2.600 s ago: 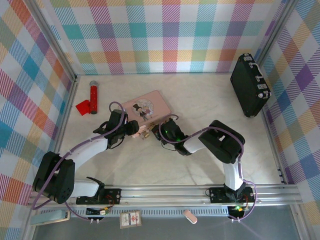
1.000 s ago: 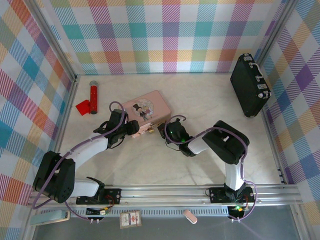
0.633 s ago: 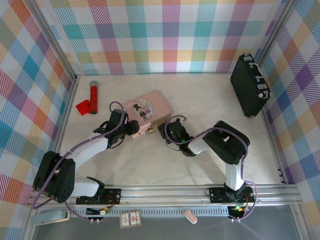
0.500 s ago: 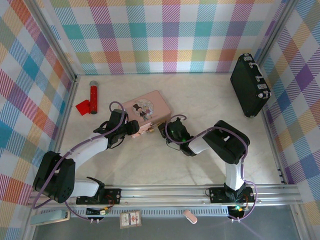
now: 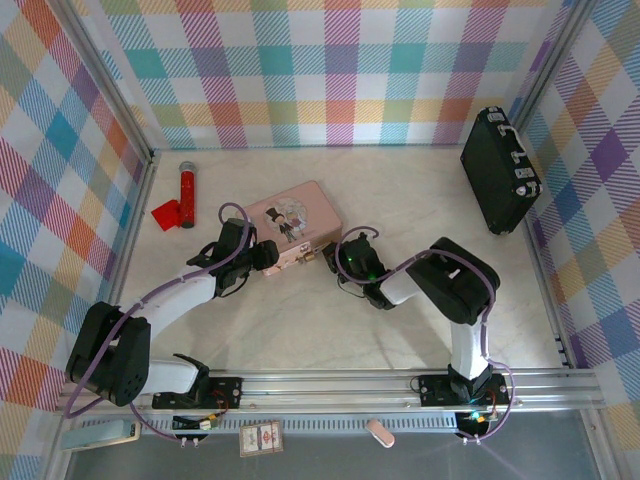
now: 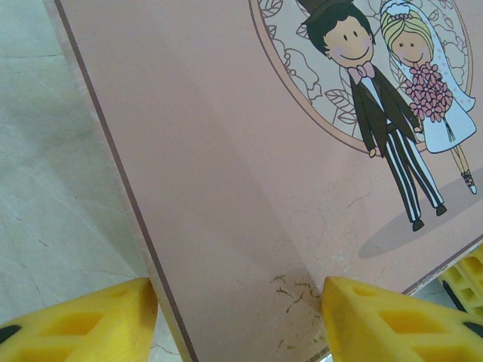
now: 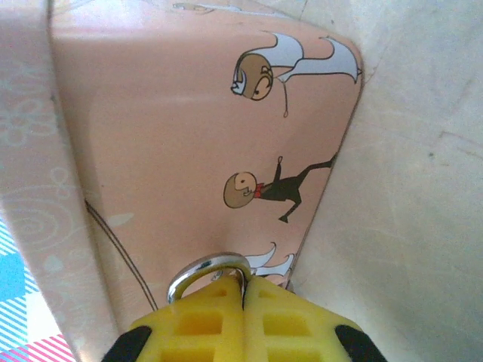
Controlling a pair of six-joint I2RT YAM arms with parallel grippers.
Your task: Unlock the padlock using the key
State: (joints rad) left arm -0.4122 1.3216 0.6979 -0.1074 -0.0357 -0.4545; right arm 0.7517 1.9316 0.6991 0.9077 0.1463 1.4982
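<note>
Pale table, checked walls. From above, the tiny padlock sits at the pink tin's near edge, between both grippers. Up close, the left gripper, half open, squeezes the tin's corner. The right gripper is shut tight, with a silvery loop at its tips; what it pinches, I cannot tell.

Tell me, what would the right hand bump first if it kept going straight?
Likely the silvery loop at the right hand's tips, then the pink tin just behind. Depth is unclear.
</note>
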